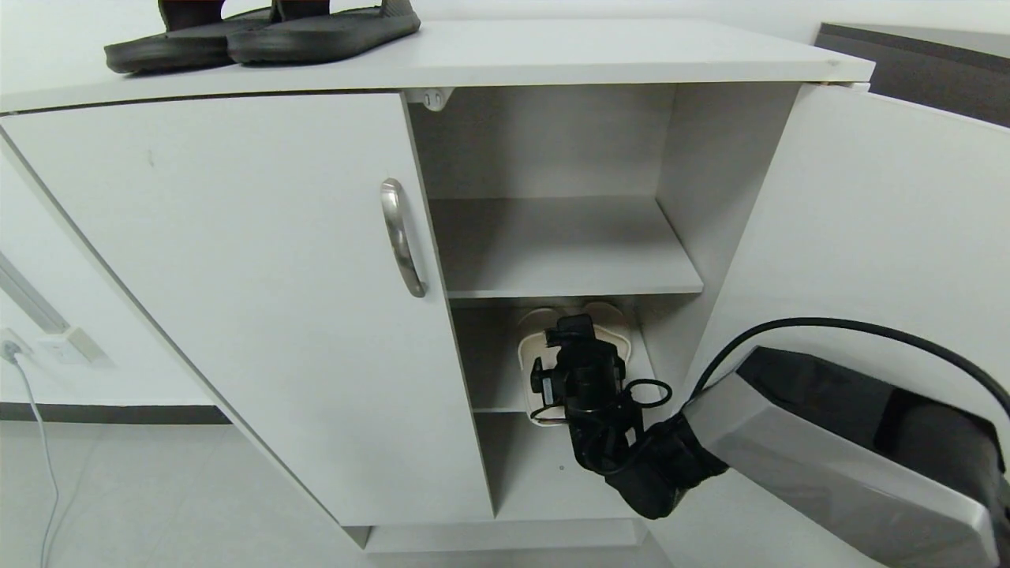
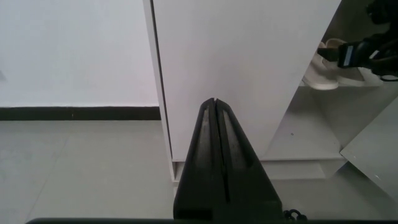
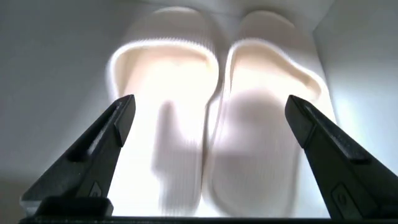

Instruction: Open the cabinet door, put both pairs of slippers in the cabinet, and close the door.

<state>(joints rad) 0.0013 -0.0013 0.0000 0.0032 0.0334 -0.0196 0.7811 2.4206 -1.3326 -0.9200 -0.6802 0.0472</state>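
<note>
Found the cabinet (image 1: 552, 55) with its right door (image 1: 868, 221) swung open. Saw the black slippers (image 1: 260, 35) up on the cabinet top, far left, not yet stowed. Saw the white slippers (image 3: 261, 143) side by side on the middle shelf (placed, by the look of it). Noted the right gripper (image 3: 209, 102) just near of them, jaws spread wide, gripping nothing. Noted the left gripper (image 2: 214, 102) low before the shut left door, jaws pressed together, empty. Judged roughly half done.
</note>
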